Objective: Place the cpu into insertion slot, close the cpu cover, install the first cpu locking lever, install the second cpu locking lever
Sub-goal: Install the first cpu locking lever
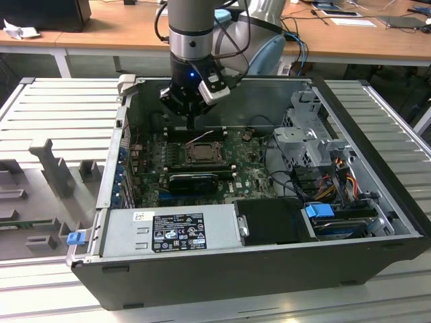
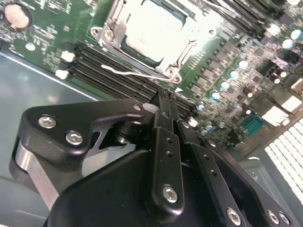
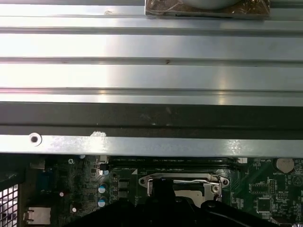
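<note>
In the second wrist view the cpu [image 2: 152, 29] lies with its silver top up inside the insertion slot [image 1: 199, 153] on the green board. The cpu cover [image 2: 108, 21] lies flat around it as a metal frame, and its edge also shows in the first wrist view [image 3: 180, 178]. A thin wire locking lever [image 2: 137, 74] stands loose beside the socket, seen as a pale line in the exterior view [image 1: 199, 138]. My gripper [image 2: 166, 100] hangs just above that lever, at the socket's far side [image 1: 192, 124]. Its fingers are shut with nothing between them.
The socket sits deep in an open computer case [image 1: 222, 269]. A black part [image 1: 193, 180] lies just in front of it. The power supply [image 1: 172, 229] fills the front, and a drive cage [image 1: 310, 134] with cables stands at the exterior view's right. Memory slots [image 2: 109, 71] run beside the lever.
</note>
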### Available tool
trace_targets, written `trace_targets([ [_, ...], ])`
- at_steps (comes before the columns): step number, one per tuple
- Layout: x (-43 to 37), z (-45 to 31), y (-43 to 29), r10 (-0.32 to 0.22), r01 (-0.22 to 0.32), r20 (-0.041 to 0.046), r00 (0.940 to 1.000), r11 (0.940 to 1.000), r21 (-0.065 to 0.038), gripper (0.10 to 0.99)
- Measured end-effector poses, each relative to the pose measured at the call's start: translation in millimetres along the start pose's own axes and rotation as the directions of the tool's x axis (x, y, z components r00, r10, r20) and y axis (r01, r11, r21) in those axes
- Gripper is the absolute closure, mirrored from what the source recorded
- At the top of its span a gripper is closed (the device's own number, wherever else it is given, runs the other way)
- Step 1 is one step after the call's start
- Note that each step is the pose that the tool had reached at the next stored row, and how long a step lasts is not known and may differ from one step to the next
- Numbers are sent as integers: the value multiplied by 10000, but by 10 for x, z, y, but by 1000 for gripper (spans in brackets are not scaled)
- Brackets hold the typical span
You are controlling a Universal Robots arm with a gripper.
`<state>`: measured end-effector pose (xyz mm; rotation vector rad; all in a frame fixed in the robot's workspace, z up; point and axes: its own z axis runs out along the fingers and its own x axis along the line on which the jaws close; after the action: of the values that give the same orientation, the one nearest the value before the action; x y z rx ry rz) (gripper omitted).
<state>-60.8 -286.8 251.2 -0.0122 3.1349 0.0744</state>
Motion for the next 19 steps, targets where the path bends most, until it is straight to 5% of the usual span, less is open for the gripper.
trace_targets([
  [8,0,18,-1,2,-2,0,10000,10000,-22,980],
  [13,-6,48,-2,-31,31,2,10000,9995,-302,980],
  [19,-59,90,-5,-225,224,-8,9997,9993,-306,980],
])
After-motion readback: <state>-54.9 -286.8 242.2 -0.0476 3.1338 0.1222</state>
